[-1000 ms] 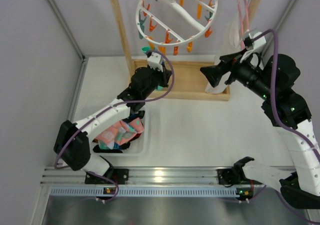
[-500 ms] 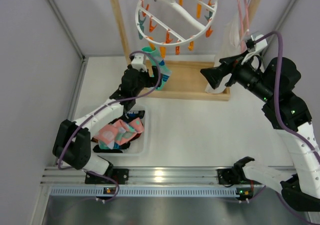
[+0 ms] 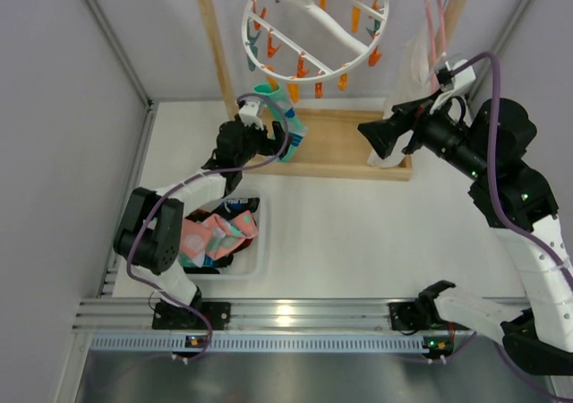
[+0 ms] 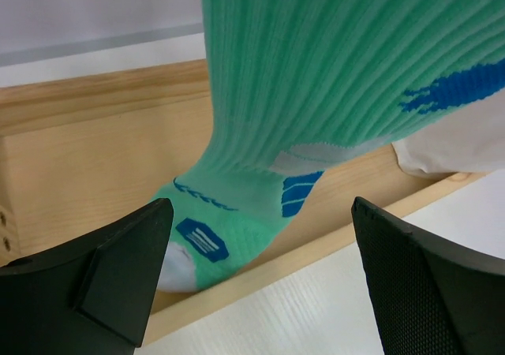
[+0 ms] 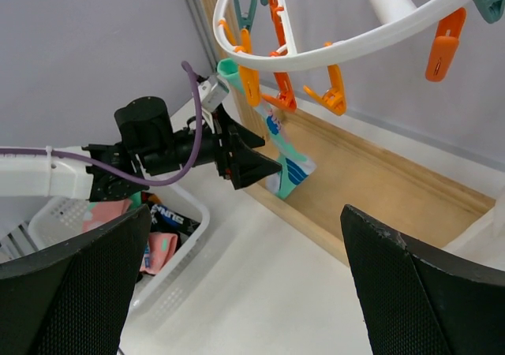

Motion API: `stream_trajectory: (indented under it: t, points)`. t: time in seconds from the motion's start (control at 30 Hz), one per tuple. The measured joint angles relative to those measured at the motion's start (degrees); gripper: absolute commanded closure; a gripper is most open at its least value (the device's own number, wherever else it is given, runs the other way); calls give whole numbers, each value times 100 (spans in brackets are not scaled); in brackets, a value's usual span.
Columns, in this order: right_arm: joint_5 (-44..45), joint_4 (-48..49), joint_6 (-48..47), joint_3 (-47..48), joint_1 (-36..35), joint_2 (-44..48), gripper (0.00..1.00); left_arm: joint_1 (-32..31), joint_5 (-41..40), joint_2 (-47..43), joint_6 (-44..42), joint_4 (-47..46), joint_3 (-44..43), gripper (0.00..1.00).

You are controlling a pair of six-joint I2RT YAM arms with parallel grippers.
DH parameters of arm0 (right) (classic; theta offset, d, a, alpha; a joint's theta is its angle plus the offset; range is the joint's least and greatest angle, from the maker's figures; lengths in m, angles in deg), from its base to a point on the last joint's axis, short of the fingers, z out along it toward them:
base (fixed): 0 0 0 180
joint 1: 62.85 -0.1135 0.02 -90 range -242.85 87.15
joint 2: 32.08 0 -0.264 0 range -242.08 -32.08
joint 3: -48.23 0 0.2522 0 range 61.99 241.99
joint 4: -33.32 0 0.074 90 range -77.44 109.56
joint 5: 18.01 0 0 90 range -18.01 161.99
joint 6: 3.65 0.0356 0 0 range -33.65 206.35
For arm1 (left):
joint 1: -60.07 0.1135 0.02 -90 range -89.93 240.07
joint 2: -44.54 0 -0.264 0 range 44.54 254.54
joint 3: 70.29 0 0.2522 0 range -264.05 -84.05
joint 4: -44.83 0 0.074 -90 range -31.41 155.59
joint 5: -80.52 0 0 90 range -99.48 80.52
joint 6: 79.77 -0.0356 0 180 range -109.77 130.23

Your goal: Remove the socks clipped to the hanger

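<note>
Just ahead of left gripper (image 4: 260, 221), jaws wide and empty, teal-green sock (image 4: 316, 95) hangs vertical from hanger (image 5: 355, 46); right gripper (image 3: 369, 132) farther, likewise spread, empty

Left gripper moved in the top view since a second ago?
Yes. The left gripper has backed left, toward the wooden rack's left post, and now sits open beside the teal sock it covered earlier.
</note>
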Motion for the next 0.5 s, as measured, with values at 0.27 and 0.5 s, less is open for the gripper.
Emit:
stream_trajectory:
  t: [0.27,0.5]
  points:
    - [-68,-219,-46,544,0,-511,1,-4,98,835,205,-949,-369,2]
    - [-157,-455,-52,1215,2,-1141,1,-184,39,1331,258,-1394,-909,2]
